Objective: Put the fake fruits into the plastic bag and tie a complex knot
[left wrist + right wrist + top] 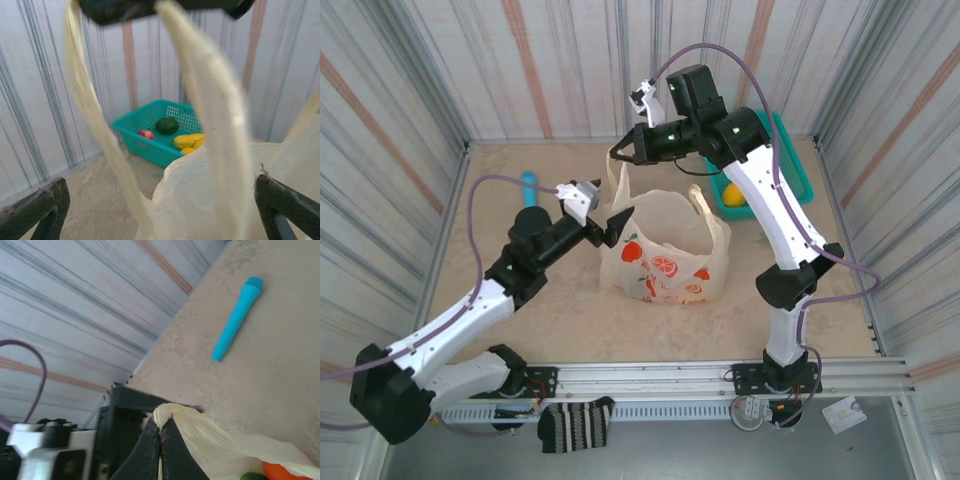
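The right gripper [618, 153] pinches one handle loop [210, 100] of the plastic bag [665, 262], which stands mid-table, and holds the loop taut and nearly vertical. The left gripper [612, 230] is just left of the bag, jaws spread wide, facing that loop directly.

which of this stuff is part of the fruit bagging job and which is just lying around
Job:
- bag, its handle pinched in the right gripper
- fruits in the teal basket
- left gripper, open at the bag

Lying about:
- blue tube on the table
- striped cloth at the front rail
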